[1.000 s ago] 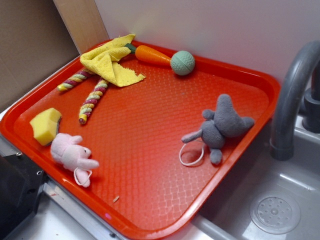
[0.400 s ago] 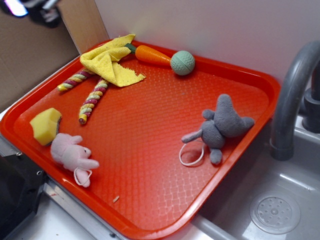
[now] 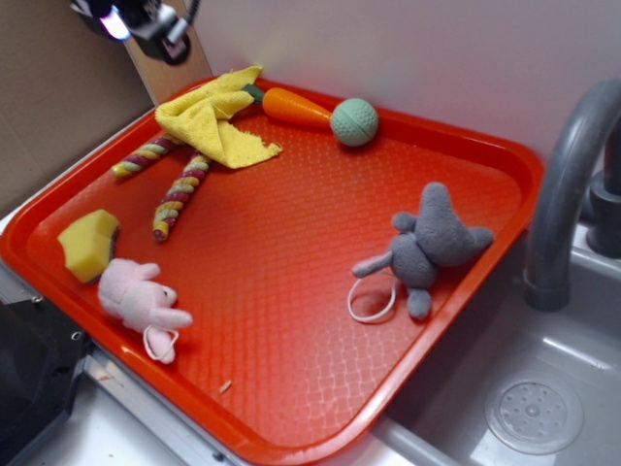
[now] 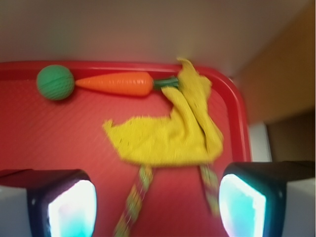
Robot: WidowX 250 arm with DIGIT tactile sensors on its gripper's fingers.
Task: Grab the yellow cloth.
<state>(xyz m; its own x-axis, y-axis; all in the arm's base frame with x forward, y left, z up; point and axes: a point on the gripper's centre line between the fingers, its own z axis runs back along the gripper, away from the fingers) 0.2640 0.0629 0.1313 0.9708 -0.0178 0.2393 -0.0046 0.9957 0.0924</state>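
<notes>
Gripper (image 4: 155, 205) high above the yellow cloth (image 4: 170, 131) — jaws wide apart, empty.

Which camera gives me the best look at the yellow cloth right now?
The exterior view: the yellow cloth is sharp there, crumpled at the tray's far corner, draped over the rope toy, beside the carrot. The wrist view is closer, with the cloth between the open claw's fingers, but blurred.
</notes>
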